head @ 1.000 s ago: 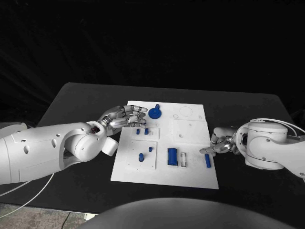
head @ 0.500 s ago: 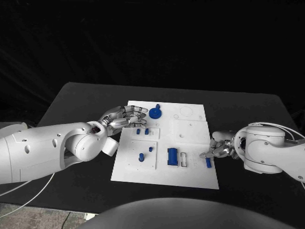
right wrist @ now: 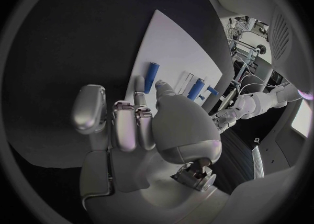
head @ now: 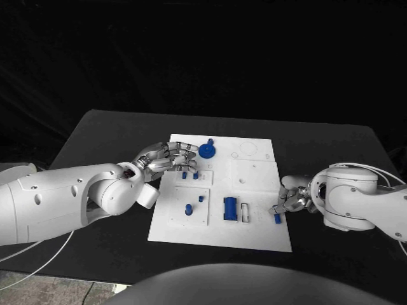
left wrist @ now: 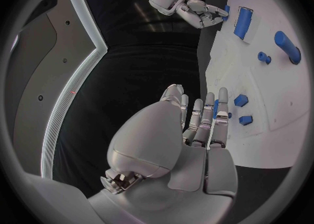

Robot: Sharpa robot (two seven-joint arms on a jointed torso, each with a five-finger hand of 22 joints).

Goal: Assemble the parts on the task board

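The right hand [head: 292, 198], fingers curled and holding nothing, is poised at the task board's [head: 259, 236] four o'clock edge beside a blue peg [head: 277, 217]. Judged light, rigid and slippery, it is best pinched mid-length. The left hand [head: 170, 156] is held empty at ten o'clock.

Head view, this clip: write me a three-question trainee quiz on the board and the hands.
1. True or false: the right robot hand is at the task board's right edge, beside a blue bar.
2. Which robot hand is nearest the round blue part? A) left B) right
3. Fill in: the blue block lies next to an empty white ____.

Key: 1 true; 2 A, the left robot hand; 3 slot.
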